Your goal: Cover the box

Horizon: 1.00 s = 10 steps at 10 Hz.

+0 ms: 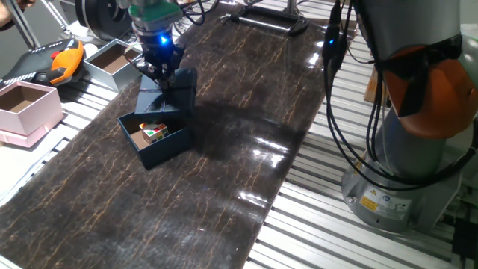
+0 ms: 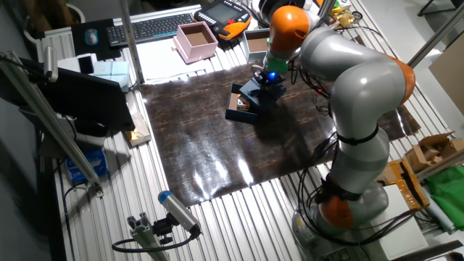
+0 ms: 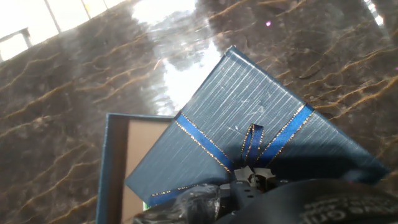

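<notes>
We see the claw clamped on the navy lid, held tilted over the open navy box's far edge on the tabletop. Risk: the skewed lid catches a wall and jams.

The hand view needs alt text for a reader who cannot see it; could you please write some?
A navy lid with a blue ribbon bow takes up the middle and lower right of the frame, tilted over one edge of the open navy box, whose pale inside still shows at lower left. Behind them lies a glossy dark marbled mat; the gripper is a dark blur along the bottom edge.
</notes>
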Each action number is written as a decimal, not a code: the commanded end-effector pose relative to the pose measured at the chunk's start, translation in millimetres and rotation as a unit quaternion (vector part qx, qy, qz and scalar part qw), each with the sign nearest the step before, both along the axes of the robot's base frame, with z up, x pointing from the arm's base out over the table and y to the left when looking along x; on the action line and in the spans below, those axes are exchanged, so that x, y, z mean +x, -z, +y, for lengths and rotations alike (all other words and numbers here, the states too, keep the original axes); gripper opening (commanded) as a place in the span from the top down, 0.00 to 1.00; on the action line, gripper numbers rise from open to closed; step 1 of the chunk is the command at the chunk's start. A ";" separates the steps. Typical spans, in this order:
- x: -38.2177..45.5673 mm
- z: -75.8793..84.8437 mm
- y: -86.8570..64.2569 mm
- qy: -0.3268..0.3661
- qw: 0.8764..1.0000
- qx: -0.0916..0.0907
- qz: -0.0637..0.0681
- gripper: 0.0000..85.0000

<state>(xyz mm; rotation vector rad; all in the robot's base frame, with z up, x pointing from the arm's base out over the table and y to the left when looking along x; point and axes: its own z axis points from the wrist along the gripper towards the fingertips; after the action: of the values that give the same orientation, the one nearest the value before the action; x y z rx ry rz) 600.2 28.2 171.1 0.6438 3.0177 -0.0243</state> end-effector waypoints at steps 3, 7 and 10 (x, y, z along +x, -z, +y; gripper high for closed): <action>0.0 0.0 0.2 0.075 0.997 -0.009 0.011 0.99; 0.0 0.0 0.2 0.164 0.986 -0.014 0.019 0.99; -0.7 1.7 -0.7 0.242 0.970 0.021 0.023 0.99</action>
<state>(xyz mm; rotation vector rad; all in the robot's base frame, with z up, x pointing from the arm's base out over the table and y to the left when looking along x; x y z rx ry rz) 599.4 30.5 172.0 1.1734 2.9193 0.0053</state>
